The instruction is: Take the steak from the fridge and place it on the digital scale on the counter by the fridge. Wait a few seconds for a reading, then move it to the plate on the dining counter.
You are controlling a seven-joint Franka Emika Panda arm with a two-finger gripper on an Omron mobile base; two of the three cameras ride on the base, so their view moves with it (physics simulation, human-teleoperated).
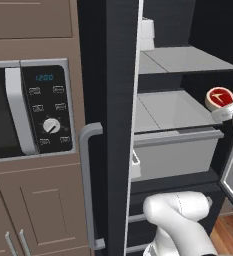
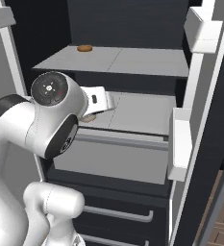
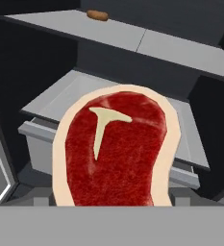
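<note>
Hand view: steak point(image 3: 116, 151) against hand.

Place: I'm looking at a kitchen | cues: open fridge point(image 1: 119, 125) showing shelves, microwave point(image 1: 28, 110) sitting in brown cabinets point(image 1: 33, 210)

The one readable text is on the microwave point(image 1: 28, 107) in the left base view: its dark control panel point(image 1: 47, 110) carries a small bluish clock display point(image 1: 44, 78) that reads "12:00". Below it, the panel's buttons bear small white pictograms around a round dial point(image 1: 51, 125), too small to make out as words. The fridge point(image 2: 132, 115), its shelves and the steak point(image 3: 116, 149) bear no lettering, label or brand.
</note>
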